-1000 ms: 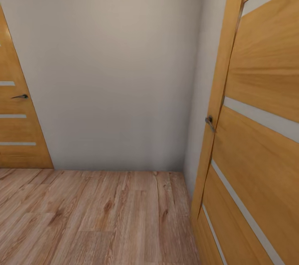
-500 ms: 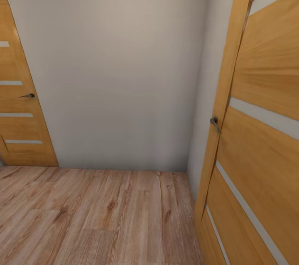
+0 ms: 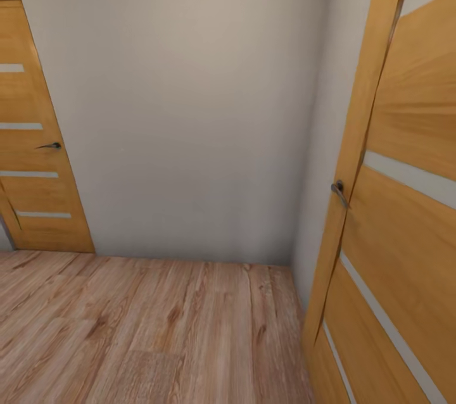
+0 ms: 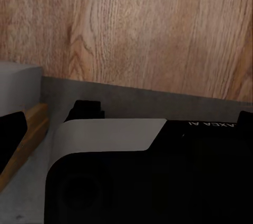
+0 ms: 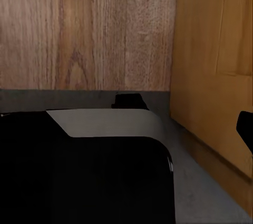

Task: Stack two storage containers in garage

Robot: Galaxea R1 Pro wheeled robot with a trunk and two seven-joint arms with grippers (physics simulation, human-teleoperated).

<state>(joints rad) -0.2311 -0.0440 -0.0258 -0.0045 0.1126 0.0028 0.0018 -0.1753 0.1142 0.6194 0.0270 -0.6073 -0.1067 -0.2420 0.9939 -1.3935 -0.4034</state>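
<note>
Nearest the robot, at six o'clock in the head view, light wood plank flooring (image 3: pixel 145 328) spreads across the lower picture. Both wrist views look down on the same planks over the robot's black and pale grey base (image 4: pixel 137 182), which sits low and close to the floor.

At three o'clock, very near, an orange-brown wooden door with pale horizontal strips (image 3: pixel 405 233) stands open, angled toward the robot, its small dark metal lever handle (image 3: pixel 339 191) jutting from the leading edge. In the right wrist view the same door panel (image 5: pixel 216 50) rises just beside the base.

Farther on, at twelve o'clock, a plain pale grey wall (image 3: pixel 190 106) closes the corner. At nine o'clock, against that wall, a second orange-brown door with a dark lever handle (image 3: pixel 28 138) stands shut.

The fingers of the two grippers are visible at the side edges of the wrist views, set wide apart, so both are open. The orange-red containers are nowhere visible here, and the robot appears to be in transit.

The main risk, in my judgement, is the open door at three o'clock: turning or driving on could clip its edge or handle with the base or right arm. Driving straight on would meet the wall.
</note>
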